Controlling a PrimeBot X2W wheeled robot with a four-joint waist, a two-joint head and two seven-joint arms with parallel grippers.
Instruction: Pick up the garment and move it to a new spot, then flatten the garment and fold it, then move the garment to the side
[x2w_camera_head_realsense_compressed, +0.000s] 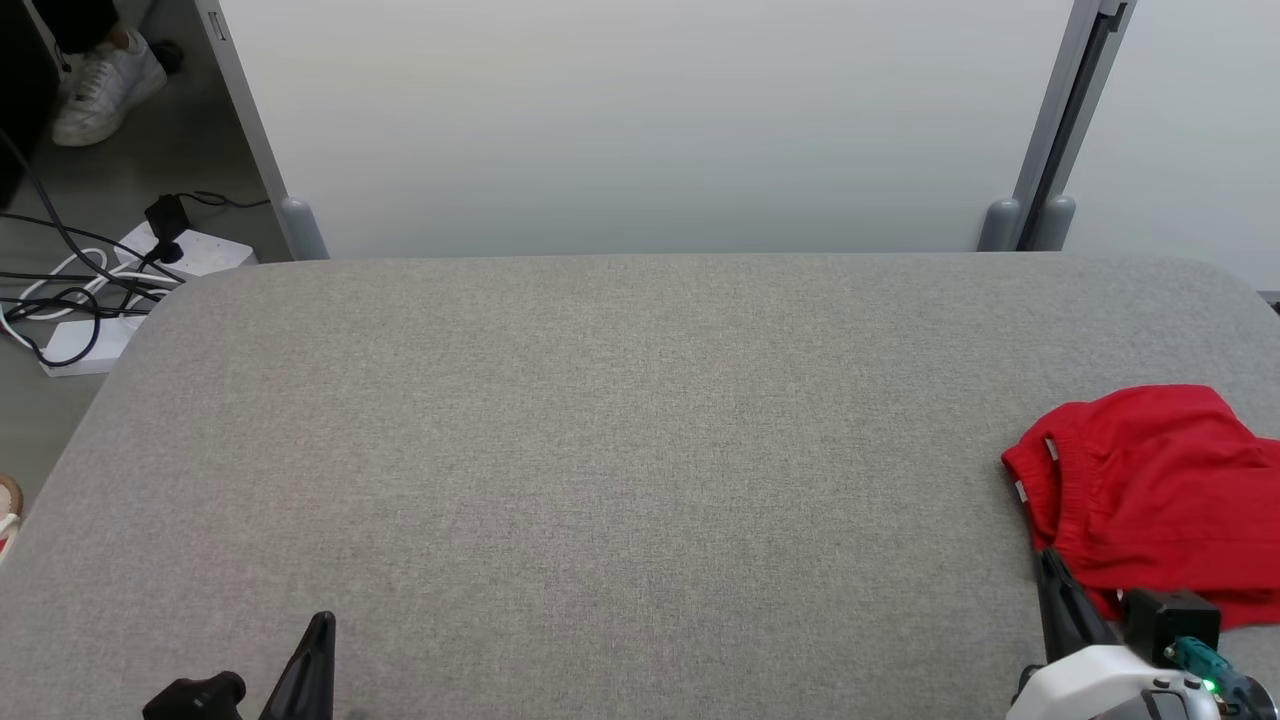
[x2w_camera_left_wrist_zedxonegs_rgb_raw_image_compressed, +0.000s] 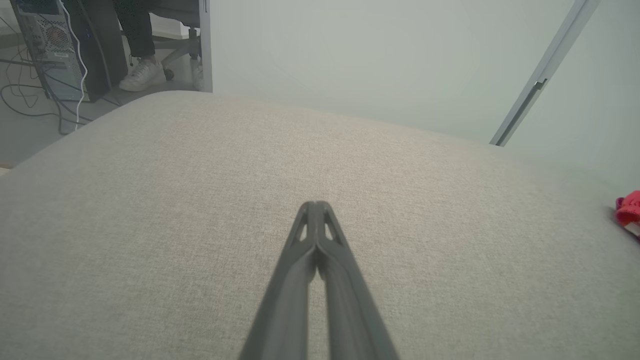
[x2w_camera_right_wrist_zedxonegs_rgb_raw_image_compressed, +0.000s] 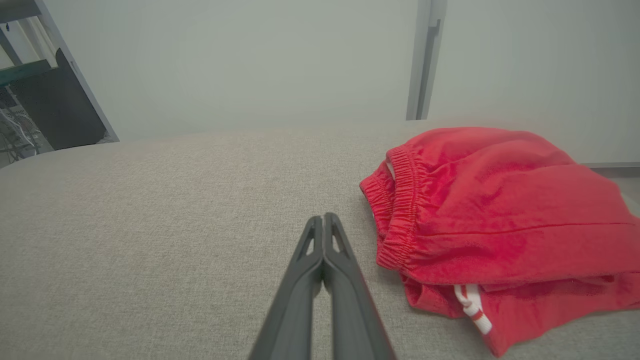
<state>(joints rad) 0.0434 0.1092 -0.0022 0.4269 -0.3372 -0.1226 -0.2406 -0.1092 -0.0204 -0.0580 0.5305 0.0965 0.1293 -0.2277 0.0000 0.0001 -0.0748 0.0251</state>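
Bench (x2w_camera_head_realsense_compressed: 640, 450), grey fabric top. Garment (x2w_camera_right_wrist_zedxonegs_rgb_raw_image_compressed: 500, 220): red shorts with a gathered waistband and a white drawstring, lying folded at the bench's right edge, toward the near right corner. Right gripper (x2w_camera_right_wrist_zedxonegs_rgb_raw_image_compressed: 324, 217): 2 fingers pressed together, holding nothing, tips over bare fabric just beside the waistband. Left gripper (x2w_camera_left_wrist_zedxonegs_rgb_raw_image_compressed: 316, 205): 2 fingers likewise closed and empty, near the front edge left of centre, well apart from the garment. On the floor off the far left corner: cables (x2w_camera_head_realsense_compressed: 70, 290) and a white shoe (x2w_camera_head_realsense_compressed: 105, 85).
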